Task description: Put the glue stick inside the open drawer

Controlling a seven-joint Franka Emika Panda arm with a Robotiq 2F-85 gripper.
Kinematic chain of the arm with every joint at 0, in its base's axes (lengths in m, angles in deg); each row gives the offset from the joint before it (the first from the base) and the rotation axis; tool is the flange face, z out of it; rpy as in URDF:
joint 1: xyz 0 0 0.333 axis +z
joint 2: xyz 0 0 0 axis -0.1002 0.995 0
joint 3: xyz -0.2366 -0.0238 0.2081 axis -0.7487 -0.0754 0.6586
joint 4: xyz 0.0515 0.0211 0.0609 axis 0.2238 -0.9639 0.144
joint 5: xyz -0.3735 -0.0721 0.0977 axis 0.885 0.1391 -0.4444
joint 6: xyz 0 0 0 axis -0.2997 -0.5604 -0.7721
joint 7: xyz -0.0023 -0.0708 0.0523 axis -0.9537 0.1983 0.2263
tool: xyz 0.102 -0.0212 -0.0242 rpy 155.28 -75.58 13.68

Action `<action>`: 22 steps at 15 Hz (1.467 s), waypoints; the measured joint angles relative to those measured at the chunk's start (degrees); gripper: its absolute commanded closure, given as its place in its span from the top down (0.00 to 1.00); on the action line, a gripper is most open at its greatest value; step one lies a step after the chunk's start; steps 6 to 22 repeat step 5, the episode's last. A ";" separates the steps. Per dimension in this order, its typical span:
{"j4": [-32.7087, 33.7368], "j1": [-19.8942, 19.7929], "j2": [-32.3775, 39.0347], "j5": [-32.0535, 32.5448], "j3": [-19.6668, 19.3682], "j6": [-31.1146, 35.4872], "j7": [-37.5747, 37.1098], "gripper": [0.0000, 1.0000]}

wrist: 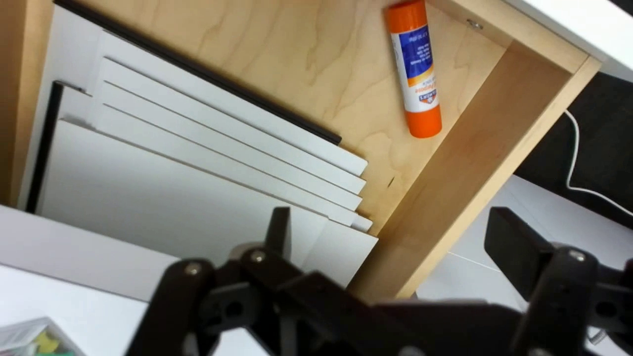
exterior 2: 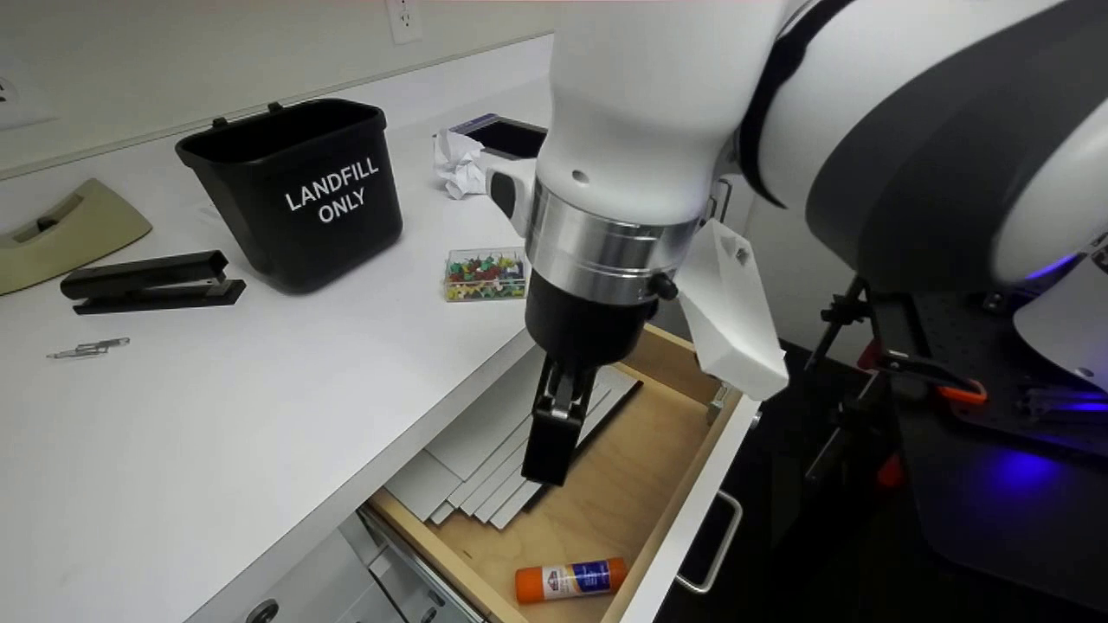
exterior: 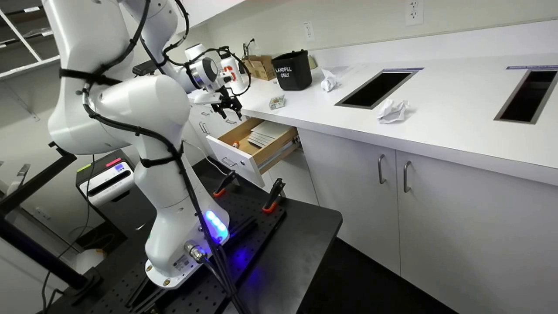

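Fingers (wrist: 517, 252) spread wide, I hover above the open drawer (exterior 2: 658, 450); inside it I see the glue stick (exterior 2: 571, 581) lying flat, apart from the white sheets (wrist: 173, 198).

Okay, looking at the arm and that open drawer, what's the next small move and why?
Probably ease the jaws straight up, away from the open drawer. The glue stick lies inside on its wooden bottom, apart from the white sheets, and in the wrist view the jaws stand wide apart, holding nothing, so the placing looks done.
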 measured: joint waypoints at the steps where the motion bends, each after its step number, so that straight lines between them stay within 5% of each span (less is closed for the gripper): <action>1: -0.33 -0.02 -1.36 0.26 0.10 -1.99 -0.05 1.00; 5: -0.70 -0.81 -4.88 1.08 1.00 -9.01 -0.11 1.00; 22: -0.70 -0.81 -4.88 1.08 1.00 -9.01 -0.11 1.00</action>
